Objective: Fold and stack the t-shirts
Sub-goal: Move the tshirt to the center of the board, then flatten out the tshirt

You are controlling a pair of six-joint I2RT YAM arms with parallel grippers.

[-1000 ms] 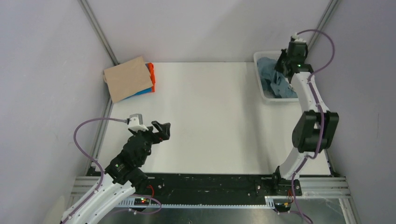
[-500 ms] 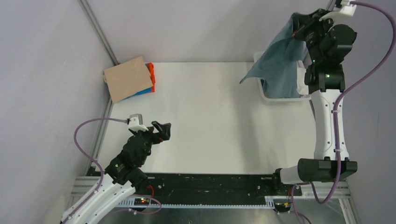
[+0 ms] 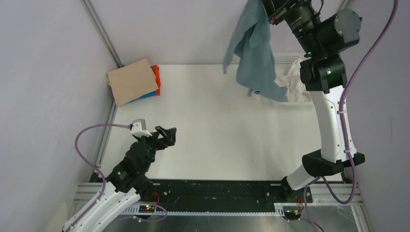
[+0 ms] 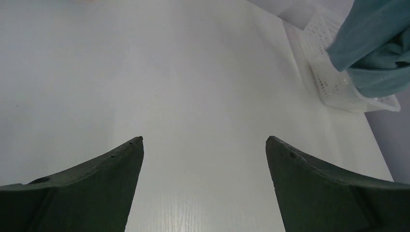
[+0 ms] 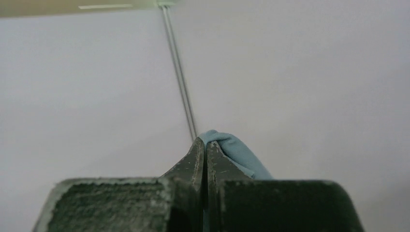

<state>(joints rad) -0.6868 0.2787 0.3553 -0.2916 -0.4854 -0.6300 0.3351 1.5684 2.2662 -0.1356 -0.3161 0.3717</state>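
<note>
A slate blue-grey t-shirt [image 3: 255, 50] hangs in the air over the table's back right, pinched at its top by my right gripper [image 3: 271, 10], which is shut on it. In the right wrist view the jaws [image 5: 207, 145] are pressed together on a fold of the blue-grey t-shirt [image 5: 233, 151]. A folded stack lies at the back left: a tan t-shirt [image 3: 131, 80] on top, an orange one [image 3: 156, 76] and a bright blue one [image 3: 151, 94] under it. My left gripper [image 3: 167, 135] hovers open and empty low over the near left [image 4: 204, 141].
The white mesh basket [image 3: 293, 60] stands at the back right with pale cloth inside, under the shirt's hanging hem; it also appears in the left wrist view as the basket [image 4: 331, 82]. Grey walls close in the left, back and right sides.
My right arm has lifted the blue-grey t-shirt out of the basket, higher and to the left, so it now hangs free. The left arm has not moved.
</note>
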